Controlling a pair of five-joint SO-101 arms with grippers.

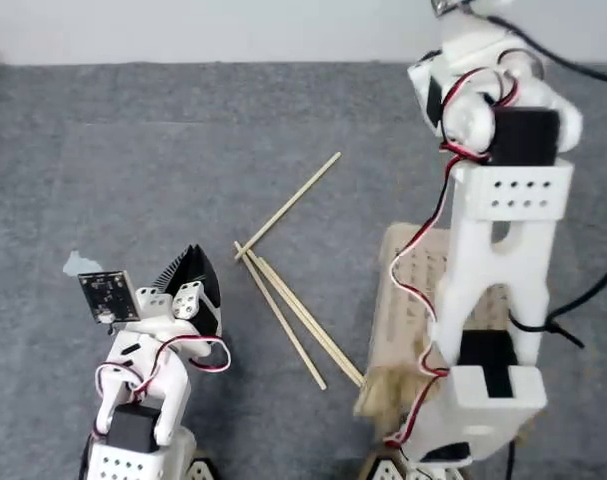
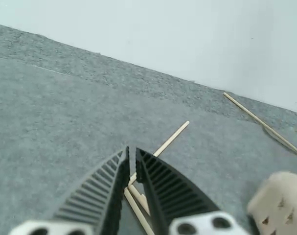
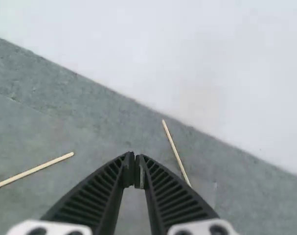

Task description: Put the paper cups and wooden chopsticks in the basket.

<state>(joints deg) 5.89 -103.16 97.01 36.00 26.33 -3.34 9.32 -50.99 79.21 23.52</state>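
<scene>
Item one, lower left of the high view: left hand (image 2: 131, 152), black ribbed fingers drawn together to a thin slit, gripping nothing, poised low over the grey tabletop (image 1: 133, 160) and aimed toward the sticks. Item two, centre of the high view: crossed chopsticks (image 1: 293, 310), lying flat in a narrow fan that runs from mid-frame down toward the basket's lower corner, their upper ends overlapping. Item three, lower right: basket (image 1: 395, 330), pale and perforated, largely under the right arm's white frame, its near corner touching or just beside the fan's lower ends; contents cannot be told. Item four, upper centre: lone chopstick (image 1: 288, 205), slanting up and right from the fan's upper ends. Item five, farther off: right hand (image 3: 134, 156), fingertips pressed together and empty, raised above the tabletop, with a far chopstick (image 3: 175, 152) beyond it near the white wall (image 3: 187, 49). Handling note, as judgement: the step in hand looks like the right hand's reach for the far chopstick. Best done by opening the fingers wide, descending square across the stick, closing near its middle so it stays level, then carrying it back to the basket.
</scene>
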